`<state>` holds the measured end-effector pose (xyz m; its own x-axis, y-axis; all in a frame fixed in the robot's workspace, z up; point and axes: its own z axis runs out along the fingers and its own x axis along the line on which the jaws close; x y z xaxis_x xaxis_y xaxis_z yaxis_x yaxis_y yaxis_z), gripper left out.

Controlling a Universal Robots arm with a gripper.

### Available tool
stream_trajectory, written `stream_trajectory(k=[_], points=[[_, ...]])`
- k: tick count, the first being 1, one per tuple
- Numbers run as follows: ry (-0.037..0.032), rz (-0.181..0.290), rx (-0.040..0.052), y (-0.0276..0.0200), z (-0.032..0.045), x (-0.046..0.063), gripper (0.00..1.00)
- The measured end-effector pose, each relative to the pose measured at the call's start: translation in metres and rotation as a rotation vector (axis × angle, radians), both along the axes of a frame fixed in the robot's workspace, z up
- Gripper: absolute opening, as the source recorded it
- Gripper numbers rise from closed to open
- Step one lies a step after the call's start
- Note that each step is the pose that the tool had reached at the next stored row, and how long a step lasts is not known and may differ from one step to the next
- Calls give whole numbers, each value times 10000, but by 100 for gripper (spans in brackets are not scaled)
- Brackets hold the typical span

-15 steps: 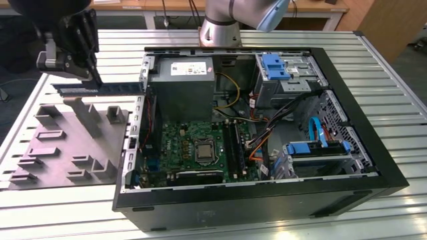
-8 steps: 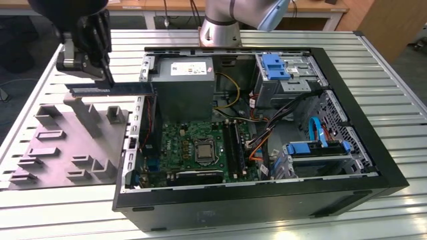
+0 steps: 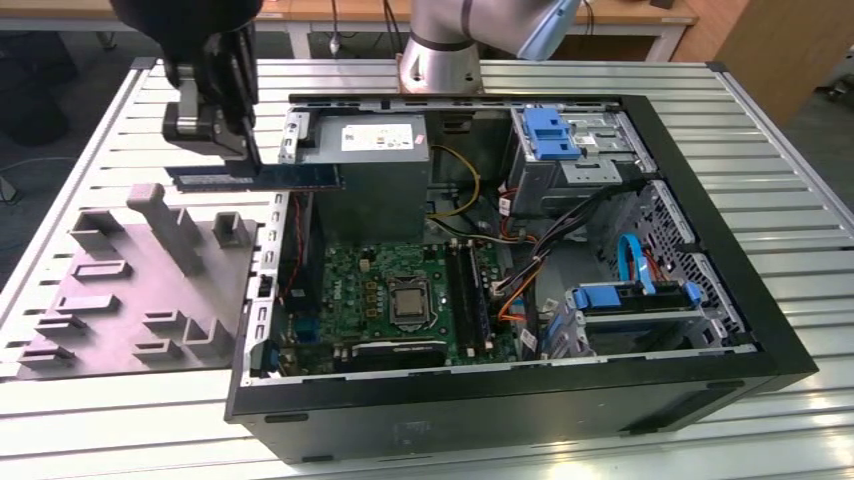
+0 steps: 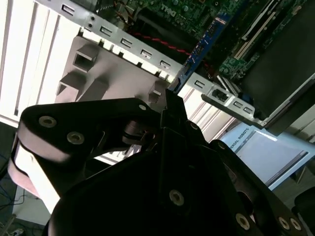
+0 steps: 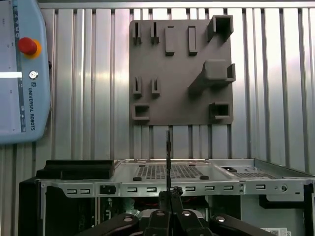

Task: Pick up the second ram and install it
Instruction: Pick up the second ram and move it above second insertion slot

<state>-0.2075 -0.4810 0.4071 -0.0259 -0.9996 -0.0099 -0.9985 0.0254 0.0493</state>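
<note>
The second ram (image 3: 260, 178), a slim dark blue stick, hangs level in the air over the open computer case's wall on the exterior view's left. My gripper (image 3: 251, 160) is shut on it from above, near its middle. In the second wrist view the ram (image 4: 202, 49) runs edge-on away from the gripper (image 4: 170, 101) towards the green motherboard (image 4: 197, 14). In the first wrist view the ram (image 5: 168, 152) shows as a thin upright line above the gripper (image 5: 169, 194). The motherboard (image 3: 380, 290), with its long black slots (image 3: 465, 285), lies low inside the case, to the exterior view's right of the stick.
A grey holder plate (image 3: 134, 290) with raised blocks lies on the slatted table beside the case. Inside the case are a power supply (image 3: 360, 140), a blue-topped drive cage (image 3: 574, 140) and loose cables (image 3: 521, 270). The arm's base (image 3: 441, 50) stands behind. A pale blue pendant (image 5: 19, 73) lies on the table.
</note>
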Motion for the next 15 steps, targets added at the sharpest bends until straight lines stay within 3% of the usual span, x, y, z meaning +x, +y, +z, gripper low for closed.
stream_trajectory(k=[15], points=[[1,-3,0,0,-30,467,12]])
